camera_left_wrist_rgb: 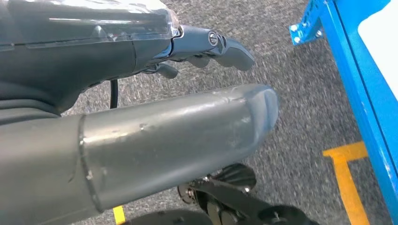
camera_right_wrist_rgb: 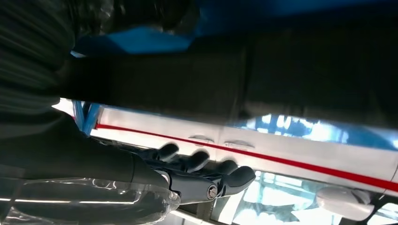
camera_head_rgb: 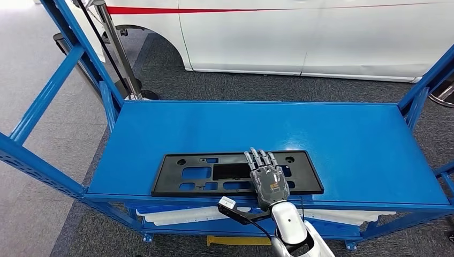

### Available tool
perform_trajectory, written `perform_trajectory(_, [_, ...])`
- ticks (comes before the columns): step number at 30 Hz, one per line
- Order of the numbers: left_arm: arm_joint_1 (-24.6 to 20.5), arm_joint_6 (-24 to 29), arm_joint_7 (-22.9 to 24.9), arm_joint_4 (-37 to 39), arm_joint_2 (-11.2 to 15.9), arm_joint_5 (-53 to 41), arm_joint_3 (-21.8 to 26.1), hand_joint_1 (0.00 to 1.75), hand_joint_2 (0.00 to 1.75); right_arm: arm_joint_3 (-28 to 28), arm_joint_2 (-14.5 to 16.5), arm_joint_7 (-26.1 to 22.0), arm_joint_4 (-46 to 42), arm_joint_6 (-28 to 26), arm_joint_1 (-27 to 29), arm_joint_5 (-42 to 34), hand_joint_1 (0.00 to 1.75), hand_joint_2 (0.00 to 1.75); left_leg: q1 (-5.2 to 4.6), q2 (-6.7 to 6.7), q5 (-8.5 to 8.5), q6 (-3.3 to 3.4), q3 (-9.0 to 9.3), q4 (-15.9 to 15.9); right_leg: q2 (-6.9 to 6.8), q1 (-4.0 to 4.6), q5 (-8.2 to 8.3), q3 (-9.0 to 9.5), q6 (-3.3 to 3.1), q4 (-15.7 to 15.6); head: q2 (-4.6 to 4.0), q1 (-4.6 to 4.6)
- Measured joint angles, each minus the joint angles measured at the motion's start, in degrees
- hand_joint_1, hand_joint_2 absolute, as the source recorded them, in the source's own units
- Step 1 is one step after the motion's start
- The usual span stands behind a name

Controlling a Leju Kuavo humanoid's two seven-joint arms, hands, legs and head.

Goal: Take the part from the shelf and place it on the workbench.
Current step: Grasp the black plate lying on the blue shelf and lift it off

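Resting flat on the long black plastic plate with rectangular cut-outs point(camera_head_rgb: 235, 174), lower centre of head view, the right hand point(camera_head_rgb: 267, 179) has fingers straight, a bit apart, gripping the plate's front edge. Plate lies on the glossy blue metal shelf point(camera_head_rgb: 348, 139), near its front edge. Prob. light, thin, stiff-ish but flexy over its length; smooth, so slippery. Best hold: long front edge or a cut-out.

Left wrist view: left hand point(camera_left_wrist_rgb: 178, 126) hangs over grey carpet, thumb straight, holding nothing.

Right wrist view: dark fingers point(camera_right_wrist_rgb: 206, 168) extended; white car panel w/ red stripe point(camera_right_wrist_rgb: 300, 154) behind.
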Motion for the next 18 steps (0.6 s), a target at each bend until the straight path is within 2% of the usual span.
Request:
perform_trajectory(2, [-0.06,0.00,0.01,-0.01,0.15,-0.07,0.00,0.00,0.00,-0.01,-0.07,-0.23,0.53,0.54,-0.29,-0.09,1.75,1.75,-0.03,0.01,3.88,0.46,3.61,-7.57,0.10,0.06,-0.22,0.21,0.13,0.18,0.00,0.01])
perform_trajectory(4, [-0.18,0.00,0.01,-0.01,0.31,-0.18,-0.01,0.00,0.00,-0.03,-0.19,-0.35,0.93,0.71,-0.48,-0.14,1.75,1.75,-0.23,0.01,5.74,1.05,6.52,-13.61,0.17,0.28,-0.43,0.21,0.53,0.39,0.00,0.02])
perform_trajectory(7, [-0.15,-0.01,0.01,-0.01,0.36,-0.23,-0.02,0.00,0.00,-0.04,-0.35,-0.39,1.39,0.69,-0.72,-0.15,1.75,1.75,-0.36,-0.03,5.94,1.78,7.07,-14.99,0.23,0.44,-0.36,0.18,1.46,0.22,0.00,0.02])
perform_trajectory(9, [-0.17,-0.07,0.00,0.00,0.28,-0.23,-0.02,0.00,0.00,-0.04,-0.46,-0.42,1.57,0.68,-0.90,-0.15,1.75,1.75,0.00,0.06,6.34,2.41,7.37,-15.59,0.27,0.45,-1.42,-0.22,2.03,1.45,0.00,0.03])
perform_trajectory(10, [-0.19,-0.10,-0.01,0.00,0.25,-0.22,-0.02,0.00,0.00,-0.03,-0.52,-0.47,1.64,0.69,-0.98,-0.16,1.75,1.75,0.21,0.13,6.51,2.70,7.51,-15.86,0.28,0.40,-2.84,-1.20,2.29,3.70,0.00,0.04])
perform_trajectory(12, [-0.21,-0.14,-0.04,-0.01,0.27,-0.18,-0.02,0.00,0.00,-0.01,-0.63,-0.68,1.79,0.76,-1.07,-0.25,1.75,1.75,0.25,0.21,6.56,2.96,7.49,-15.92,0.28,0.01,-6.48,-4.70,2.74,10.99,0.00,0.05])
perform_trajectory(13, [-0.20,-0.14,-0.07,-0.01,0.29,-0.15,-0.02,0.00,0.00,0.02,-0.70,-0.79,1.88,0.81,-1.04,-0.35,1.75,1.75,0.25,0.22,6.55,2.99,7.47,-15.90,0.27,-0.20,-7.55,-6.33,2.96,14.22,0.00,0.05])
perform_trajectory(14, [-0.20,-0.15,-0.10,-0.01,0.31,-0.13,-0.02,0.00,0.00,0.05,-0.77,-0.87,1.98,0.84,-1.01,-0.51,1.75,1.75,0.25,0.21,6.52,2.98,7.48,-15.87,0.25,-0.39,-7.59,-7.20,3.14,15.81,0.00,0.05])
perform_trajectory(15, [-0.18,-0.16,-0.13,0.00,0.32,-0.11,-0.02,0.00,0.00,0.08,-0.83,-0.94,2.06,0.83,-1.00,-0.69,1.75,1.75,0.27,0.17,6.49,2.94,7.51,-15.82,0.22,-0.57,-6.49,-6.99,3.26,15.16,0.00,0.05])
perform_trajectory(16, [-0.17,-0.16,-0.15,0.01,0.33,-0.09,-0.02,0.00,0.00,0.09,-0.87,-0.99,2.11,0.79,-1.00,-0.86,1.75,1.75,0.29,0.11,6.42,2.84,7.57,-15.74,0.17,-0.75,-4.55,-5.68,3.31,12.33,0.00,0.05])
perform_trajectory(18, [-0.16,-0.19,-0.21,0.01,0.32,-0.07,-0.02,0.00,0.00,0.09,-0.92,-1.21,2.15,0.69,-1.06,-1.10,1.75,1.75,0.20,-0.03,6.17,2.41,7.60,-15.41,0.07,-0.85,-1.09,-2.00,3.13,4.59,0.00,0.06])
